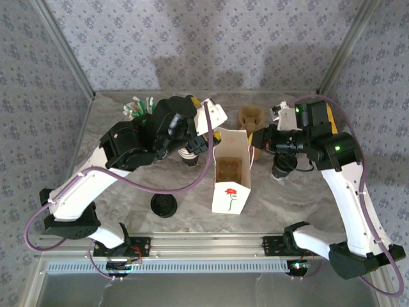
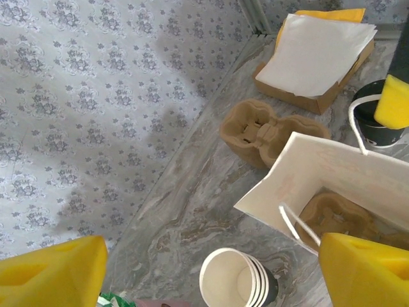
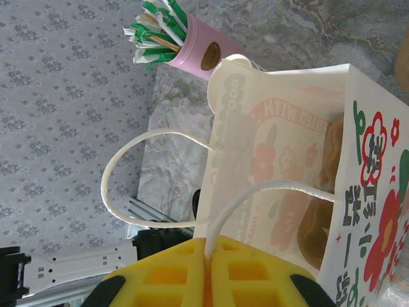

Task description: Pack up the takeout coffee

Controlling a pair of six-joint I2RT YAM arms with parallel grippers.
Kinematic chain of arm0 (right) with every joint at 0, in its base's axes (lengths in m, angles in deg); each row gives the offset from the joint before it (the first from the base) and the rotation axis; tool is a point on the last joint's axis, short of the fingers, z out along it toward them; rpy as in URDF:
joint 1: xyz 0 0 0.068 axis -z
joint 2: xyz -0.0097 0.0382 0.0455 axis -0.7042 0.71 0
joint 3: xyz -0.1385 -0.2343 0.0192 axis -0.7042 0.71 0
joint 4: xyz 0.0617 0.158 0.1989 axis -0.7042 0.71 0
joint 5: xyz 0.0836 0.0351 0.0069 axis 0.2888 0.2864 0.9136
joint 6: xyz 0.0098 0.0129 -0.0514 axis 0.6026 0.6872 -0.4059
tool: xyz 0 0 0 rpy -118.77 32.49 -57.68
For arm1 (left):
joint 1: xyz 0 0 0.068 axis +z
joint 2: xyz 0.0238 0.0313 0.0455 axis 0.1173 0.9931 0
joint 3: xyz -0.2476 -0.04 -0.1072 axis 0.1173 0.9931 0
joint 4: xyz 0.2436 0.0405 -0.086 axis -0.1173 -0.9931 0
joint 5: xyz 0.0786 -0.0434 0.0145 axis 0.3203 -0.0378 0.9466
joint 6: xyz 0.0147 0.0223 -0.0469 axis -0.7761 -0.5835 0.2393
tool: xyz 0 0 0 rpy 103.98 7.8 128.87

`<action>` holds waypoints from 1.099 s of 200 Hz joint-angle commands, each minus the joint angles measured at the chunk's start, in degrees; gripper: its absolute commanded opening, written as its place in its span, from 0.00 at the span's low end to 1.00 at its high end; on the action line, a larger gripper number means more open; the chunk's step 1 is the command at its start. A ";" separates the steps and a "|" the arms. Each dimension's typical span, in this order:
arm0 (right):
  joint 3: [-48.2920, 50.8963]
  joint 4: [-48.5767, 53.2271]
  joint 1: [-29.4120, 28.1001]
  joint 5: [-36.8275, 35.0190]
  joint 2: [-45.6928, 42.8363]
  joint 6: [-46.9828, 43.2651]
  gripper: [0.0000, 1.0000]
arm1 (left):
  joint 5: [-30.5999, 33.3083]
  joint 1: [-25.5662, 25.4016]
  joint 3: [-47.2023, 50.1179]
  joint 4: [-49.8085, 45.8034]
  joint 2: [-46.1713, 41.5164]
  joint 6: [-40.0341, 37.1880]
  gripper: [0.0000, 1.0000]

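The white paper bag point(image 1: 231, 182) with a red flower stands open mid-table, a brown pulp carrier point(image 2: 335, 216) in its bottom. My right gripper point(image 3: 208, 256) is shut on one white cord handle point(image 3: 255, 195) of the bag, at its right rim point(image 1: 257, 141). My left gripper point(image 2: 214, 275) hangs open at the bag's left rim point(image 1: 203, 142), above the stack of lidless cups point(image 2: 238, 280), holding nothing. The takeout coffee point(image 2: 374, 125), dark with a black lid, stands just right of the bag, partly behind the right gripper's yellow finger point(image 2: 395, 102).
A loose black lid point(image 1: 163, 205) lies front left. A second brown carrier point(image 2: 255, 131) and a box of napkins point(image 2: 316, 57) sit at the back right. The pink cup of green-and-white straws point(image 3: 192, 45) stands back left. Patterned walls close three sides.
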 commanded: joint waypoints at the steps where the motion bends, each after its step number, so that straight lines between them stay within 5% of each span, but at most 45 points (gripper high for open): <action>1: -1.96 1.98 0.31 -1.50 -0.42 -1.75 0.14 | 0.29 1.00 0.43 0.91 -1.50 2.61 0.88; 70: -5.01 4.80 0.45 -4.78 0.18 -3.94 0.33 | 0.19 2.07 1.83 1.61 -2.56 3.25 0.95; 160: -15.34 12.48 0.40 -15.60 1.15 -9.60 0.35 | 2.36 5.16 4.06 5.76 -4.33 8.51 1.00; 220: -22.84 12.96 -1.38 -15.68 3.61 -12.91 0.36 | -0.54 12.81 5.90 5.48 -6.45 21.73 1.00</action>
